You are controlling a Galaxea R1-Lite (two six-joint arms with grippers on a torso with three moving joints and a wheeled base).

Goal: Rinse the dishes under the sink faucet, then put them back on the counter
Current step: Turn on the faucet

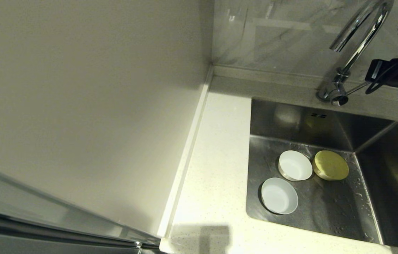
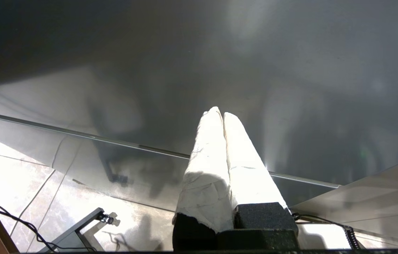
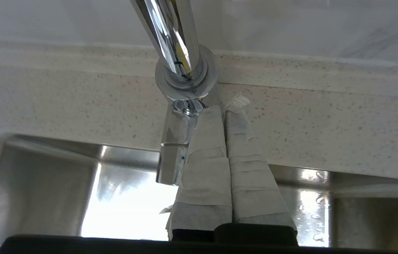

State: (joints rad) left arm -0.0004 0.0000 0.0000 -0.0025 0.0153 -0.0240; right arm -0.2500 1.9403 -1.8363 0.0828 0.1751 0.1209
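Observation:
Three dishes lie in the sink: a pale blue-grey bowl, a white bowl and a yellow bowl close beside it. The chrome faucet arches over the basin. My right arm hangs at the end of its side lever. In the right wrist view my right gripper is shut and holds nothing. One taped finger rests against the lever, with the tips near the faucet base. My left gripper is shut and empty, away from the sink.
The speckled counter runs left of the sink, bounded by a raised strip and a cream wall panel. Water drops sit on the basin floor. Below the left gripper are a tiled floor and cables.

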